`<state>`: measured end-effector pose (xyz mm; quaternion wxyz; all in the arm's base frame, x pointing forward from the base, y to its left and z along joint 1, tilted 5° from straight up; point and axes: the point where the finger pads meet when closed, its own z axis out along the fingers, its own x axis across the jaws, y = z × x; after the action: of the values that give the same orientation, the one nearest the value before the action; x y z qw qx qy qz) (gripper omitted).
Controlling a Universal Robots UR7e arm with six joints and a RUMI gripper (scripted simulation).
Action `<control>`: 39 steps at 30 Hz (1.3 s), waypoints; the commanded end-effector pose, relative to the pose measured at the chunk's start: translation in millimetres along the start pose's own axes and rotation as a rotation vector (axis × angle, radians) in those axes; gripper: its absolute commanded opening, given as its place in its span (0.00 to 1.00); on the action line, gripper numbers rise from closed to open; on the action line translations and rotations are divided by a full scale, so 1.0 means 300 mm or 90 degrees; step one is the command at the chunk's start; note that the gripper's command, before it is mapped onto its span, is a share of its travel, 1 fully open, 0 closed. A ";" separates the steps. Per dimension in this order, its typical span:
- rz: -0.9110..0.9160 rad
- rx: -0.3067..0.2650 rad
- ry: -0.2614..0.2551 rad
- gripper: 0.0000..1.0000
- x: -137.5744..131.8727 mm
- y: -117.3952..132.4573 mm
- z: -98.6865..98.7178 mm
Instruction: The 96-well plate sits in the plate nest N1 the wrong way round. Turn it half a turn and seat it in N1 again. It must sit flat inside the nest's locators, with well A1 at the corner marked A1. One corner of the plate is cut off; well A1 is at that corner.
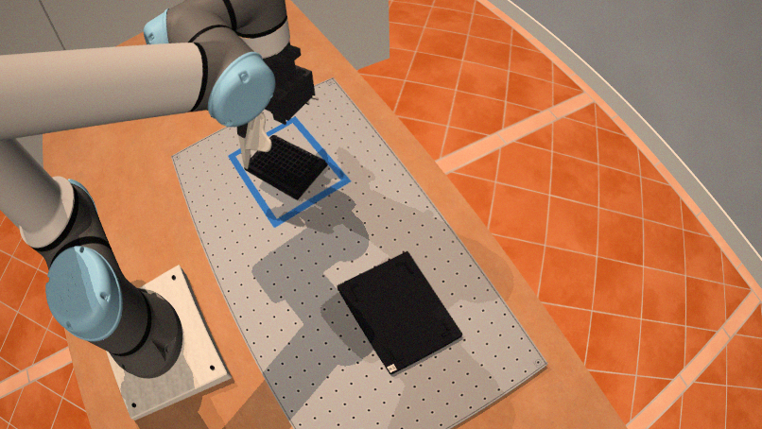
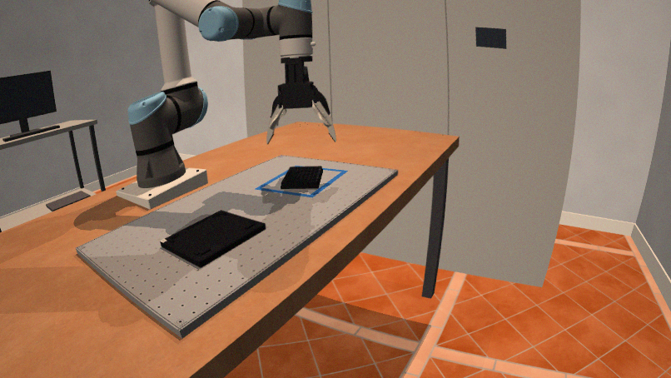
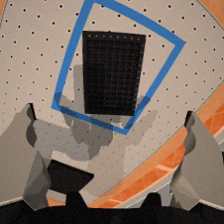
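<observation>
The black 96-well plate [image 1: 287,165] [image 2: 302,176] [image 3: 113,71] lies flat on the perforated board inside a blue marked rectangle [image 1: 251,190] [image 2: 285,191] [image 3: 155,87], a little skewed to its lines. I cannot tell which corner is cut off. The black nest N1 [image 1: 400,311] [image 2: 213,236] sits empty nearer the board's other end, with a small A1 label [image 1: 391,367] at one corner. My gripper [image 1: 280,130] [image 2: 301,140] [image 3: 111,107] is open wide and empty. It hangs well above the plate, with a finger to either side of it in the wrist view.
The grey perforated board [image 1: 298,319] [image 2: 141,272] lies on the orange table [image 1: 133,176] [image 2: 399,141]. The arm's base stands on a pale plate [image 1: 176,330] beside the board. A grey cabinet wall [image 2: 493,141] stands behind the table.
</observation>
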<state>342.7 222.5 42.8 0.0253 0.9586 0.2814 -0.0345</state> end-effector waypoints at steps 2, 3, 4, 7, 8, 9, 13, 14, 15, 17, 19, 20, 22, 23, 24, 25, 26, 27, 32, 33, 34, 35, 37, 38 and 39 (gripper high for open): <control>0.000 0.000 0.001 1.00 0.001 0.000 -0.001; 0.000 0.000 0.001 1.00 0.001 0.000 -0.001; 0.000 0.000 0.001 1.00 0.001 0.000 -0.001; 0.000 0.000 0.001 1.00 0.001 0.000 -0.001; 0.000 0.000 0.001 1.00 0.001 0.000 -0.001; 0.000 0.000 0.001 1.00 0.001 0.000 -0.001; 0.000 0.000 0.001 1.00 0.001 0.000 -0.001; 0.000 0.000 0.001 1.00 0.001 0.000 -0.001; 0.000 0.000 0.001 1.00 0.001 0.000 -0.001; 0.000 0.000 0.001 1.00 0.001 0.000 -0.001; 0.000 0.000 0.001 1.00 0.001 0.000 -0.001; 0.000 0.000 0.001 1.00 0.001 0.000 -0.001; 0.000 0.000 0.001 1.00 0.001 0.000 0.010; 0.000 0.000 0.001 1.00 0.001 0.000 0.010; 0.000 0.000 0.001 1.00 0.001 0.000 0.010; 0.000 0.000 0.001 1.00 0.001 0.000 0.015; 0.000 0.000 0.001 1.00 0.001 0.000 0.021; 0.000 0.000 0.001 1.00 0.001 0.000 0.027; 0.000 0.000 0.001 1.00 0.001 0.000 0.054; 0.000 0.000 0.001 1.00 0.001 0.000 0.060; 0.000 0.000 0.001 1.00 0.001 0.000 0.065; 0.000 0.000 0.001 1.00 0.001 0.000 0.071; 0.000 0.000 0.001 1.00 0.001 0.000 0.082; 0.000 0.000 0.001 1.00 0.001 0.000 0.088; 0.000 0.000 0.001 1.00 0.001 0.000 0.093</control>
<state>341.4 221.0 21.6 0.0252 0.9585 0.2817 -0.0347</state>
